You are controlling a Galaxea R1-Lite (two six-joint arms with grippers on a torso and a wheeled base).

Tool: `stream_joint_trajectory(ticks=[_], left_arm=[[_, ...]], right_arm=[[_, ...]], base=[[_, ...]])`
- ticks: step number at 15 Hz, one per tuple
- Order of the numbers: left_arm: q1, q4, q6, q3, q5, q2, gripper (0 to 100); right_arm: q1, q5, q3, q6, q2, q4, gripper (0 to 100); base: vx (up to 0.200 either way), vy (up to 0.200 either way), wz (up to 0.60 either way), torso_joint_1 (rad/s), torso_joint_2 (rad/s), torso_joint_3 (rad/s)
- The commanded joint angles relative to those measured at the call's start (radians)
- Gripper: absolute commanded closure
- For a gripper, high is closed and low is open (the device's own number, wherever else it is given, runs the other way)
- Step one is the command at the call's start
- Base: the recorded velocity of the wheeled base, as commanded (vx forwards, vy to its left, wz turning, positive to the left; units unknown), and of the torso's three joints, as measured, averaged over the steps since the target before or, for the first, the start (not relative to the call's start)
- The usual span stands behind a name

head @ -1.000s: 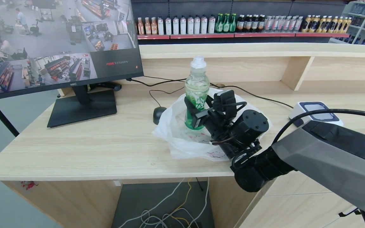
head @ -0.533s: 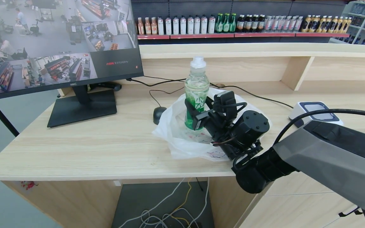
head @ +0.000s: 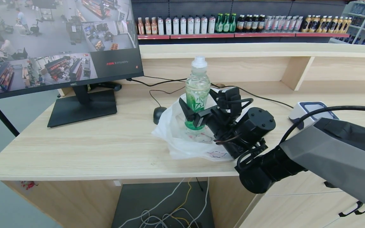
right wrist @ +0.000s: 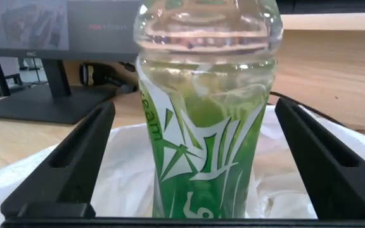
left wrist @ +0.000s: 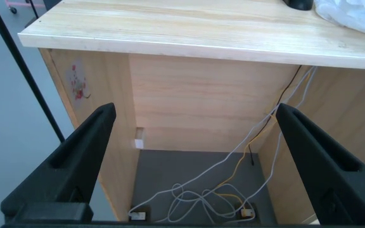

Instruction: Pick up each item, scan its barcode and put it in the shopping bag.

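My right end effector point(head: 188, 111) is spread wide around the green-labelled bottle point(head: 197, 88), gripping nothing. The bottle is upright on the soft shopping bag point(head: 176, 136), so I reckon a clipped finger could topple it.

Shop checkout: wooden counter point(head: 90, 145), barcode scanner point(head: 309, 110), drink shelves point(head: 242, 25).

The left gripper point(left wrist: 195, 111), spread wide, faces the wooden counter point(left wrist: 170, 31) front, with loose cables point(left wrist: 198, 190) on the floor beneath
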Motion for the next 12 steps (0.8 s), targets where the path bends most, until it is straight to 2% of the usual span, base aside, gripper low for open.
stream_joint_trajectory(ticks=[1,7,12], left_arm=[[0.000,0.000,0.001,0.000,0.000,0.000,0],[0.000,0.000,0.001,0.000,0.000,0.000,0],[0.000,0.000,0.001,0.000,0.000,0.000,0]], right_arm=[[0.004,0.002,0.005,0.000,-0.034,-0.001,0],[0.034,0.004,0.165,0.005,-0.130,-0.001,0],[0.064,0.004,0.231,0.055,-0.218,-0.001,0]], base=[[0.000,0.000,0.00,0.000,0.00,0.000],[0.000,0.000,0.00,0.000,0.00,0.000],[0.000,0.000,0.00,0.000,0.00,0.000]])
